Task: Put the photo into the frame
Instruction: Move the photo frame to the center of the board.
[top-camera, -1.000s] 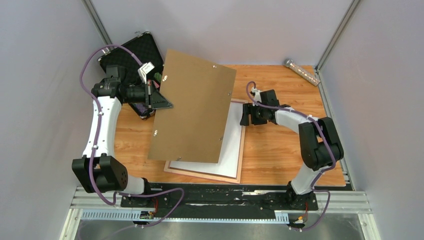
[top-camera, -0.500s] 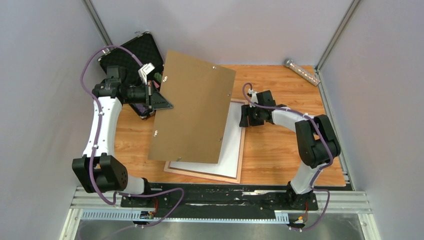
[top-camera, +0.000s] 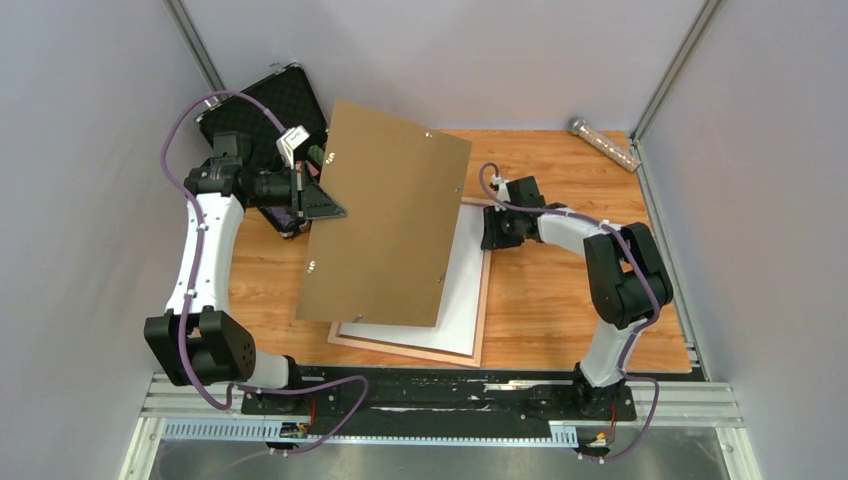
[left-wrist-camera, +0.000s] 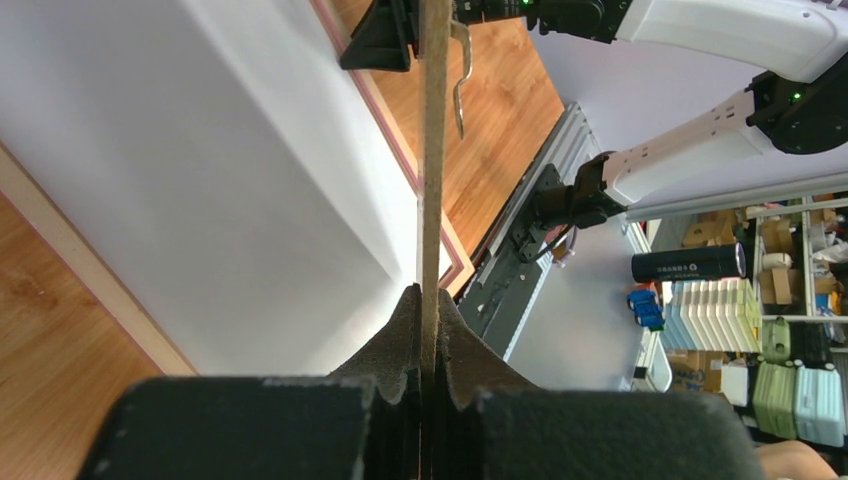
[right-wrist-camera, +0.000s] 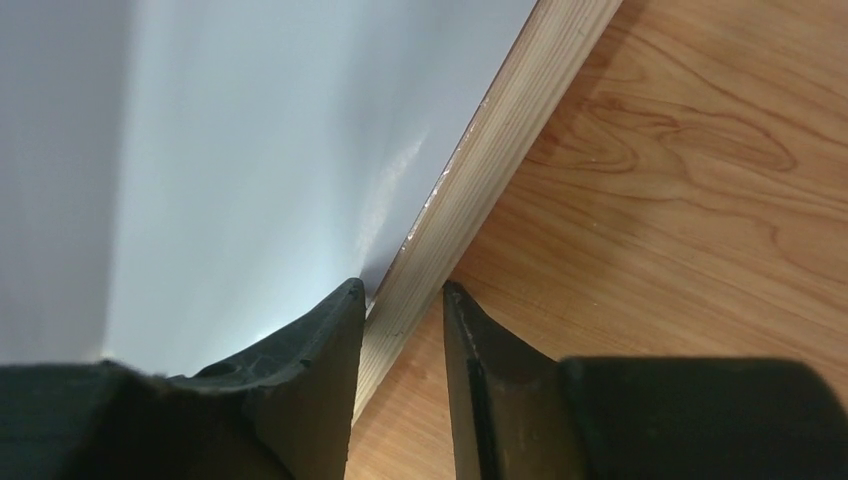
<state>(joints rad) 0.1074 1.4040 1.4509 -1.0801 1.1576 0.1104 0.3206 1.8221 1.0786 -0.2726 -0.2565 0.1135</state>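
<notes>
The frame (top-camera: 484, 300) lies flat on the wooden table, light wood side up. A white sheet (top-camera: 460, 290) lies inside it; no printed picture shows, so I cannot tell if it is the photo. My left gripper (top-camera: 325, 205) is shut on the left edge of a brown backing board (top-camera: 390, 220) and holds it tilted above the frame. In the left wrist view the board's edge (left-wrist-camera: 435, 150) runs up from the closed jaws (left-wrist-camera: 432, 300). My right gripper (top-camera: 487, 232) sits at the frame's far right corner. Its slightly open jaws (right-wrist-camera: 400, 290) straddle the wood rail (right-wrist-camera: 500, 140).
A black foam-lined case (top-camera: 270, 100) lies open at the back left behind the left arm. A silvery cylinder (top-camera: 603, 143) lies at the back right corner. Grey walls close in the table on both sides and at the back.
The right arm's elbow has swung slightly left and the right gripper has come down slightly at the frame's right rail. The left arm and the board have not moved.
</notes>
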